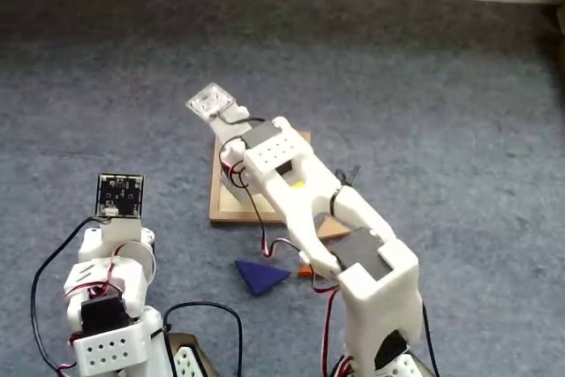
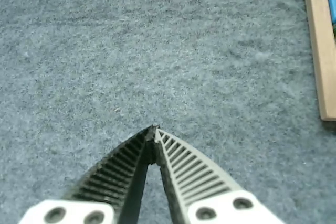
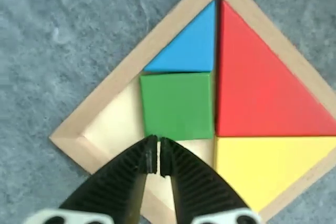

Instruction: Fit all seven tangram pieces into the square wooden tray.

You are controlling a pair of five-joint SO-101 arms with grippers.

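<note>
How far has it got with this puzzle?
Done: the light blue triangle, green square, red triangle and yellow triangle lie in the tray. In hand: nothing; the right gripper hangs shut over the tray's bare corner, the left gripper shut over carpet. Left: the dark blue triangle, an orange piece and a tan piece lie on the carpet.

Pale wooden tray (image 3: 79, 136), smooth matt pieces, rough grey carpet (image 2: 131, 51)

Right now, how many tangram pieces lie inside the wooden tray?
4: a light blue triangle along the rim of the tray, a green square beside it, a large red triangle along both, a yellow triangle against the red. The right gripper hides no other.
</note>
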